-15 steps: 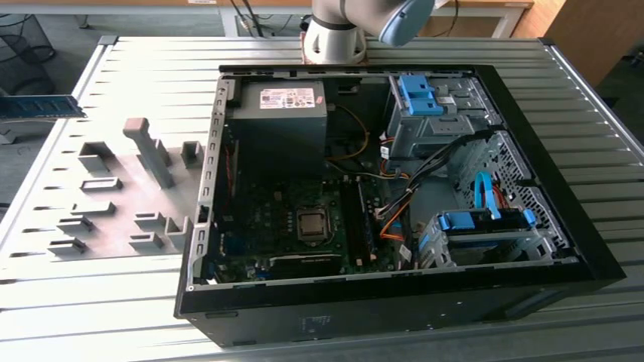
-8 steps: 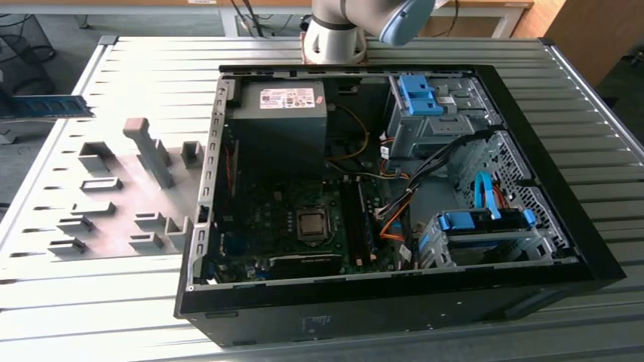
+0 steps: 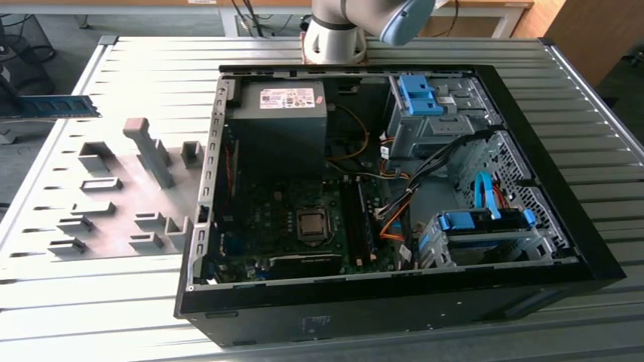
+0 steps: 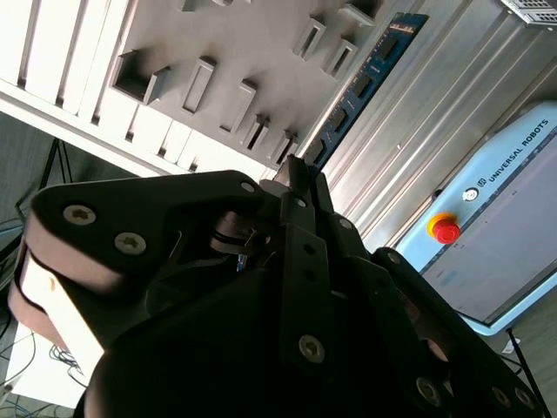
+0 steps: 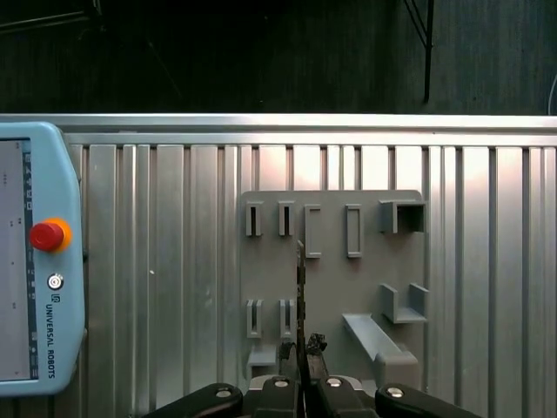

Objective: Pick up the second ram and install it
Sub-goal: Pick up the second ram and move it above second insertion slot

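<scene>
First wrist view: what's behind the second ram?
The grey slotted holder plate on the ribbed metal table. The second ram, edge-on in the claw, hides a thin strip of it; the claw covers one edge.

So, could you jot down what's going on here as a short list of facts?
gripper: shut on the ram
ram: thin blue-green stick, sticking out of the gripper toward the plate
plate: grey, with small holder blocks, lying on the table
table: ribbed metal
computer: case open, on the table at the plate's right in the exterior view
pendant: pale blue with a red button, on the table
install: not yet done
</scene>
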